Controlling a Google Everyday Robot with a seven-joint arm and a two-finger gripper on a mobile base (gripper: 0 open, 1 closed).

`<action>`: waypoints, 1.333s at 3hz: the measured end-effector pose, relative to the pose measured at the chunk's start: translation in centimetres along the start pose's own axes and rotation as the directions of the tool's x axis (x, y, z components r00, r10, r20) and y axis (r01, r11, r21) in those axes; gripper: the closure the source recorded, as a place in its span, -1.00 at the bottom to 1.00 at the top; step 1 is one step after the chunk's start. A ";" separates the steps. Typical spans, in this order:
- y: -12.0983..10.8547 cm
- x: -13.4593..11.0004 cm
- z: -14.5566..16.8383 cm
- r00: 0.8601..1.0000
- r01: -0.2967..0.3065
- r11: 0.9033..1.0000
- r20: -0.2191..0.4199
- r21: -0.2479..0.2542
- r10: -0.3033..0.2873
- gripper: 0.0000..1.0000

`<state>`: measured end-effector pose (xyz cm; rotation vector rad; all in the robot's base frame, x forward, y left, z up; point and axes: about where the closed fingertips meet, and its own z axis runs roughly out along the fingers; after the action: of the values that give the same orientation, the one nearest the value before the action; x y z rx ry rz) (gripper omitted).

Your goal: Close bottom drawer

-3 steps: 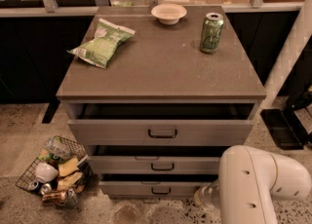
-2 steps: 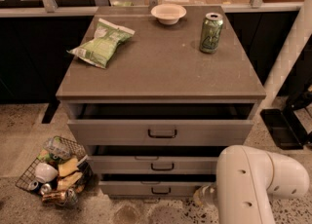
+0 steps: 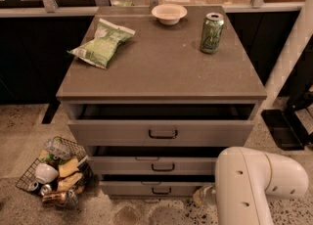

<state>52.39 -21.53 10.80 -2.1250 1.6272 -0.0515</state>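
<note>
The grey cabinet has three drawers, all pulled out a little. The bottom drawer (image 3: 132, 188) is the lowest, with a flat grey front and a small black loop handle (image 3: 161, 190); a dark gap shows above its front. My white arm (image 3: 254, 185) fills the lower right. My gripper (image 3: 202, 197) is mostly hidden behind the arm, low down by the right end of the bottom drawer's front.
The middle drawer (image 3: 154, 166) and the larger top drawer (image 3: 163, 133) are also ajar. On the cabinet top lie a green chip bag (image 3: 101, 42), a white bowl (image 3: 169, 13) and a green can (image 3: 212, 33). A wire basket of trash (image 3: 54, 170) stands on the floor at the left.
My arm has shifted slightly to the left. The drawers and the objects on top have not moved.
</note>
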 end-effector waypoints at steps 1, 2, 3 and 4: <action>0.0 0.0 0.0 1.000 0.000 1.000 0.000 0.000 0.000 0.50; 0.1 -0.1 0.1 1.000 0.000 1.000 0.002 -0.001 0.000 0.04; 0.1 -0.2 0.2 1.000 0.000 1.000 0.004 -0.003 0.000 -0.46; 0.2 -0.3 0.3 1.000 0.000 1.000 0.005 -0.003 0.000 -0.91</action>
<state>52.21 -21.17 10.55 -2.1264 1.6254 -0.0437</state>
